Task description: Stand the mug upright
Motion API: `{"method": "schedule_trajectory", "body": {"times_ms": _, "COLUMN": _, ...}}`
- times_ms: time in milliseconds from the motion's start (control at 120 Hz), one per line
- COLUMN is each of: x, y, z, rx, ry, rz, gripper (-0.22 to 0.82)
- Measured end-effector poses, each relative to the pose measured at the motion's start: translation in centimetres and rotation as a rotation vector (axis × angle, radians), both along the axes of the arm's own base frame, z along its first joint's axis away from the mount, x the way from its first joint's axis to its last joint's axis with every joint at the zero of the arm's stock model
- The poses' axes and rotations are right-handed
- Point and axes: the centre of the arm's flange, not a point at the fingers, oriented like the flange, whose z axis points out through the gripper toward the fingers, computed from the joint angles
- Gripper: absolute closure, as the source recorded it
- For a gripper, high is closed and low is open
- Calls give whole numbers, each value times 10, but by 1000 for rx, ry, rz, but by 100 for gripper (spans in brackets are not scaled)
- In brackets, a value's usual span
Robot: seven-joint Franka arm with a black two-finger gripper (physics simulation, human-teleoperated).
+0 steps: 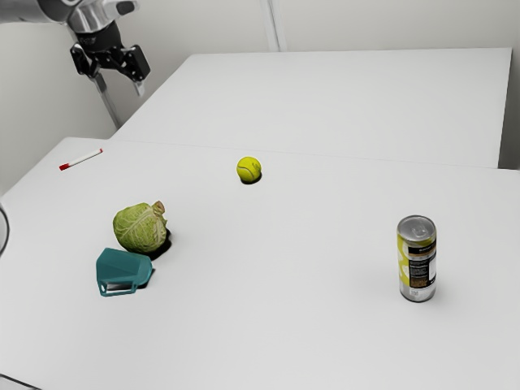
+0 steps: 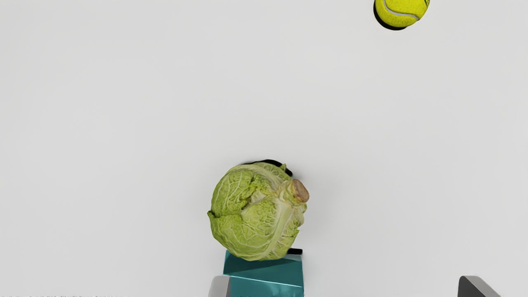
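The teal mug (image 1: 123,268) lies on its side on the table, its handle toward the exterior view's bottom edge, right beside the cabbage. My gripper (image 1: 140,86) is high up at the exterior view's upper left, well away from the mug. In the wrist view the mug (image 2: 266,274) is partly covered by the cabbage and by one finger. The gripper (image 2: 344,286) has its fingers wide apart, and no object is held.
A green cabbage (image 1: 140,228) touches or nearly touches the mug. Farther off on the white table (image 1: 284,325) are a tennis ball (image 1: 249,169), a red-and-white marker (image 1: 81,159) and an upright can (image 1: 417,258).
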Motion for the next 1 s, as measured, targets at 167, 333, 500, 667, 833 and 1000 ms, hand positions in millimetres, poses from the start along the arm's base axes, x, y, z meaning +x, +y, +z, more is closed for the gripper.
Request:
{"method": "schedule_trajectory", "body": {"times_ms": 167, "x": -33, "y": -4, "z": 6, "rx": -47, "ry": 39, "rz": -10, "gripper": 0}}
{"method": "schedule_trajectory", "body": {"times_ms": 333, "x": -104, "y": 67, "z": -44, "rx": -246, "ry": 109, "rz": 116, "gripper": 0}}
{"method": "schedule_trajectory", "body": {"times_ms": 500, "x": -157, "y": 215, "z": -142, "rx": -543, "ry": 115, "rz": 366, "gripper": 0}}
{"method": "schedule_trajectory", "body": {"times_ms": 667, "x": -156, "y": 265, "z": -239, "rx": -762, "ry": 78, "rz": 377, "gripper": 0}}
{"method": "schedule_trajectory", "body": {"times_ms": 833, "x": -159, "y": 229, "z": -319, "rx": -940, "ry": 49, "rz": 286, "gripper": 0}}
{"method": "schedule_trajectory", "body": {"times_ms": 1000, "x": -188, "y": 225, "z": -355, "rx": -1017, "ry": -35, "rz": 238, "gripper": 0}}
